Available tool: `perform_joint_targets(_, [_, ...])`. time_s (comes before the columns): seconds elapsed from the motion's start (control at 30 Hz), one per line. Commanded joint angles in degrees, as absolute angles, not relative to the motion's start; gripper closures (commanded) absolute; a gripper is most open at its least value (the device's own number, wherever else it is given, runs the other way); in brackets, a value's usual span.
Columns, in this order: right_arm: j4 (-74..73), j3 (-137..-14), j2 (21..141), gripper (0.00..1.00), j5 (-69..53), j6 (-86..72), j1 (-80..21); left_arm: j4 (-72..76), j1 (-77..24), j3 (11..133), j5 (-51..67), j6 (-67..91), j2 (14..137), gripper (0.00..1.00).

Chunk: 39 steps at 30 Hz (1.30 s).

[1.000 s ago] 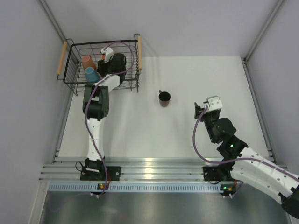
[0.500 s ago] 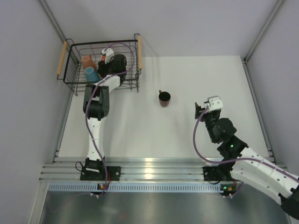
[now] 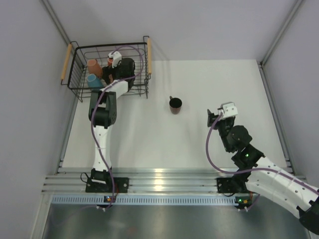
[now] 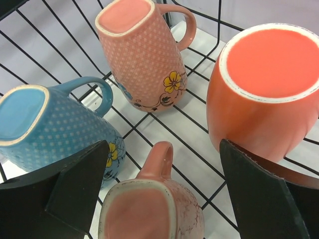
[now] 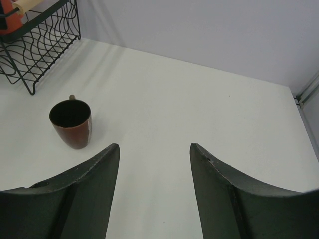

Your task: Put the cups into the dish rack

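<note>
Inside the dish rack (image 4: 60, 30) several cups stand upside down: a flowered salmon-pink one (image 4: 142, 50), a light blue one (image 4: 45, 124), an orange one (image 4: 264, 84), and a second salmon-pink cup (image 4: 149, 206). My left gripper (image 4: 163, 147) is open, its fingers (image 4: 75, 184) either side of that second pink cup, holding nothing. From above, the left gripper (image 3: 112, 63) hangs over the dish rack (image 3: 79, 92). A dark brown cup (image 3: 175, 104) stands upright on the table, also in the right wrist view (image 5: 71, 123). My right gripper (image 5: 154, 147) is open and empty, right of that cup.
The rack's wooden handles (image 3: 66, 62) run along its left and right sides. Its corner (image 5: 45, 35) shows at the upper left of the right wrist view. Grey walls enclose the white table (image 3: 149, 139) on three sides.
My left gripper has gone from part open to wide open, letting go of the salmon-pink cup inside the rack. The right arm has stayed in place.
</note>
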State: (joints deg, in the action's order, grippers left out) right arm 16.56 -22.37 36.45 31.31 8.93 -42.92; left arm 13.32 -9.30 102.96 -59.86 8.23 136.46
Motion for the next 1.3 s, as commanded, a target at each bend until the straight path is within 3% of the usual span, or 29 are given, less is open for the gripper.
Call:
perform_joint_targets(0.0, [18.1, -22.5, 36.4, 0.41, 30.1, 8.1, -41.7, 15.2, -9.1, 102.1, -60.0, 9.0, 133.7, 0.01])
perform_joint_targets(0.67, [17.5, -22.6, 35.5, 0.4, 29.3, 7.6, -41.4, 15.5, -10.8, 101.3, -63.8, 9.0, 124.1, 0.01])
perform_joint_targets(0.9, [16.3, -23.3, 35.2, 0.4, 29.5, 7.3, -41.4, 18.6, -12.9, 97.8, -62.9, 8.5, 113.7, 0.01])
perform_joint_targets(1.0, [15.1, -23.9, 35.1, 0.4, 29.7, 7.1, -41.3, 19.8, -14.3, 94.5, -57.8, 9.1, 107.3, 0.01])
perform_joint_targets(1.13, [11.4, -26.4, 34.8, 0.4, 30.1, 7.2, -41.2, 18.9, -15.9, 92.2, -42.1, 7.3, 100.8, 0.01])
perform_joint_targets(1.27, [8.8, -28.0, 34.2, 0.4, 30.8, 6.9, -41.1, 10.5, -16.8, 92.2, -29.1, 11.5, 94.4, 0.01])
